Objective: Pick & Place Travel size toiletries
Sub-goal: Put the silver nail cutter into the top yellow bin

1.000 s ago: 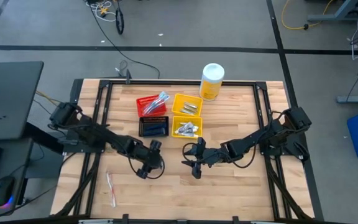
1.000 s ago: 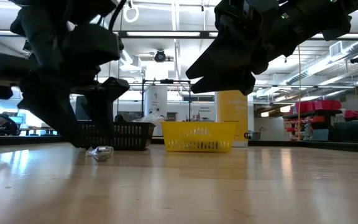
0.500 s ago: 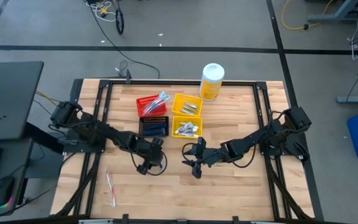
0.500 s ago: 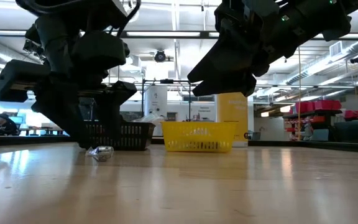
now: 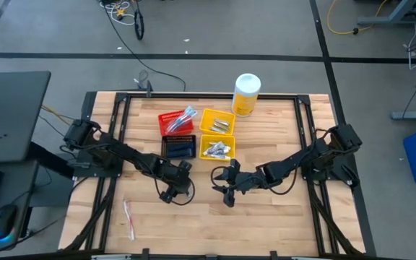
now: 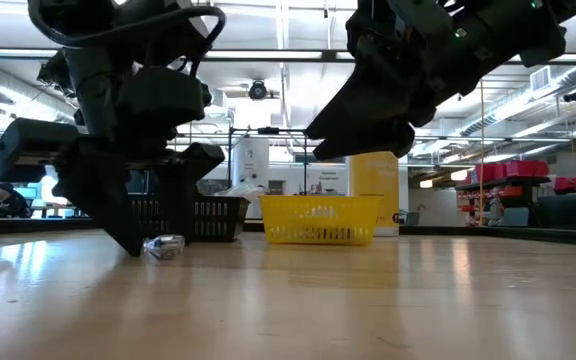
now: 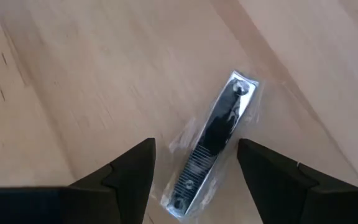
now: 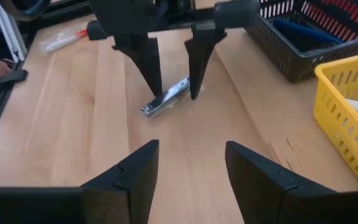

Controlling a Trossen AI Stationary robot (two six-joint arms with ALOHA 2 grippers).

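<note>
A small silver nail clipper in a clear wrapper lies flat on the wood between the middle of the table and its near-left part, also seen in the right wrist view and the low view. My left gripper is open and points down over it, one finger on each side of the clipper, apart from it. It also shows in the high view. My right gripper is open and hovers above the table to the clipper's right. A white and red toothbrush lies near the near-left corner.
Toward the far edge stand a red bin, two yellow bins and a black bin, all holding small items. A large yellow bottle with a white cap stands at the far edge. Bare wood lies to the near right.
My left gripper has moved a little toward the table's right and far edges and come down, so that its open fingers now stand on either side of the clipper. The clipper has stayed where it was.
</note>
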